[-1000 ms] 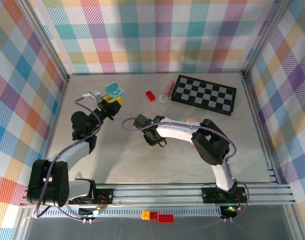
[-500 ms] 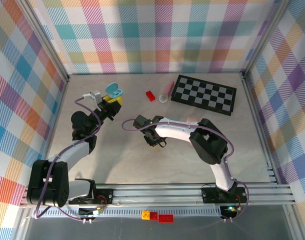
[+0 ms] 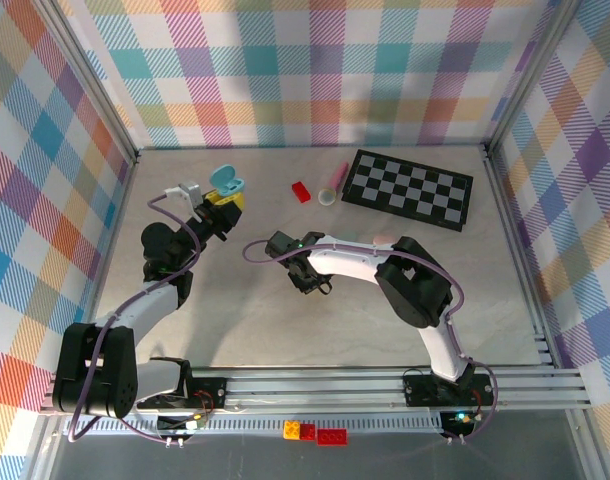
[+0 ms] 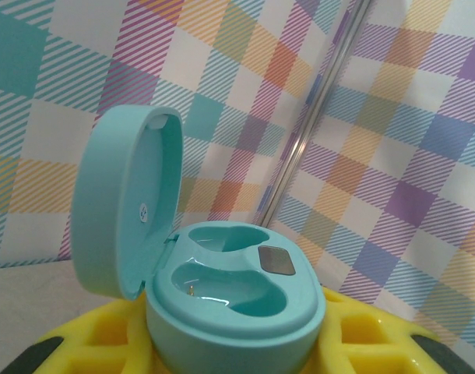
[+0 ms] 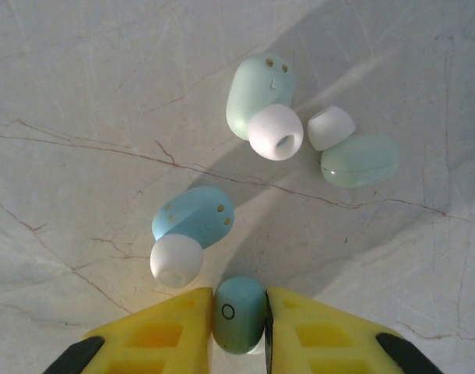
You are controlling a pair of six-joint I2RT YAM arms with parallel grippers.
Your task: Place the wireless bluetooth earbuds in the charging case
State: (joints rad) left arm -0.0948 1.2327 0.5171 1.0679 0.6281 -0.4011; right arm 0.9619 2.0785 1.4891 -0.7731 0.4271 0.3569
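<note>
The right wrist view showed four earbuds on the worktop point(image 5: 74, 86). The right hand point(image 5: 239, 321), at the bottom edge, had its yellow fingers point(image 5: 156, 331) closed against both sides of a teal earbud point(image 5: 239, 312). Just above and to the left lay a blue earbud point(image 5: 195, 216) with a white tip. Two mint earbuds point(image 5: 259, 87) lay in the upper right, their white tips almost meeting.

The left wrist view showed the teal charging case point(image 4: 233, 300) gripped upright by the left hand point(image 4: 237, 351). Its lid point(image 4: 124, 210) stood open at the left, and both sockets were bare.

In the top view the right hand point(image 3: 310, 280) sat mid-frame, with its wrist lying over that patch of worktop. The left hand point(image 3: 223, 205) held the case up at the upper left, well apart. Near the back lay a red brick point(image 3: 301, 191), a pink stick point(image 3: 337, 176), a white disc point(image 3: 327, 197) and a checkerboard point(image 3: 409, 188).
</note>
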